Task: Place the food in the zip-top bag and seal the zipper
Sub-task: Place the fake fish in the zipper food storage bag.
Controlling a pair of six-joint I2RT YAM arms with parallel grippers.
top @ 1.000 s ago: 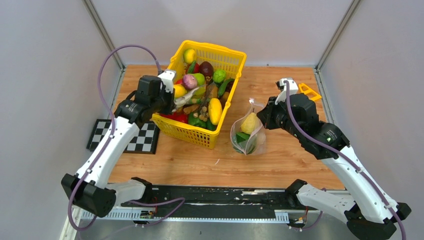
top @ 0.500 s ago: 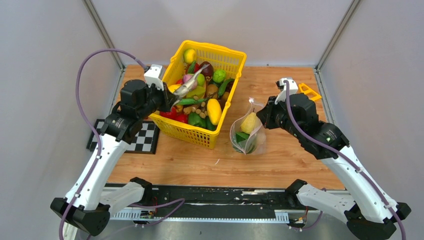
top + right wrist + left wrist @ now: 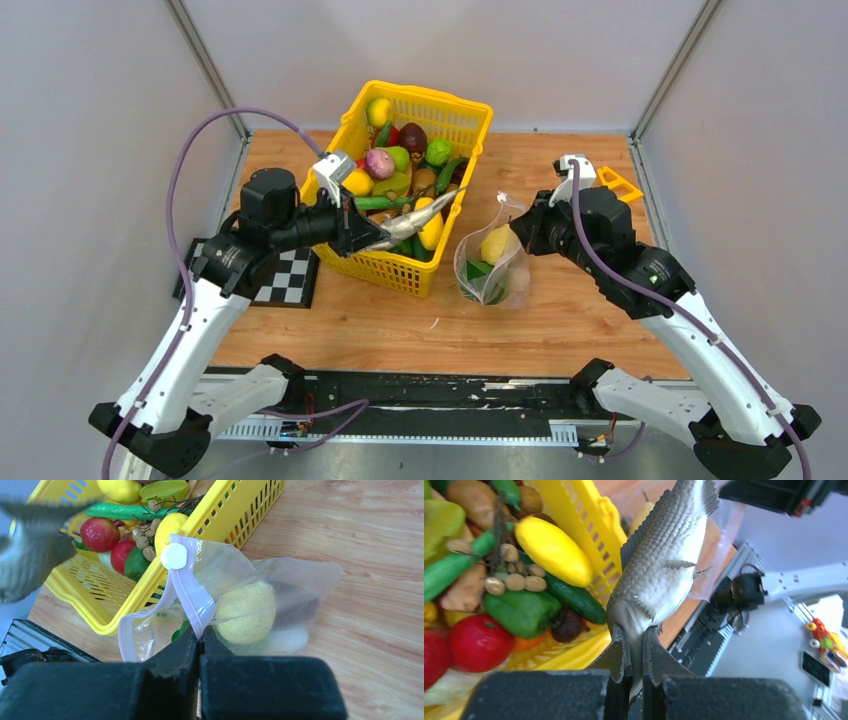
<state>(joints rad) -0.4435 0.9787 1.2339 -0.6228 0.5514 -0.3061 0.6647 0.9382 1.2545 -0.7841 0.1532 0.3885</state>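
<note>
My left gripper point(image 3: 362, 238) is shut on the head of a grey toy fish point(image 3: 405, 228), which hangs over the near right wall of the yellow basket point(image 3: 470, 112). In the left wrist view the fish point(image 3: 669, 565) sticks out from the gripper point(image 3: 635, 636) toward the bag. The zip-top bag point(image 3: 490, 270) hangs above the table right of the basket, with a yellow fruit point(image 3: 245, 612) and a green piece point(image 3: 483, 282) inside. My right gripper point(image 3: 200, 632) is shut on the pink zipper point(image 3: 192, 597) and holds the mouth up and open. More food point(image 3: 400, 160) fills the basket.
A white slider point(image 3: 174, 556) sits on the zipper strip, close to the basket rim. A checkerboard tile point(image 3: 285, 275) lies left of the basket. A small orange part point(image 3: 620, 185) rests at the back right. A black rail point(image 3: 440, 390) runs along the near table edge.
The left arm has lifted the fish out of the basket and swung it right, toward the bag. The right gripper has kept its hold on the bag's mouth; the bag shifted slightly.
</note>
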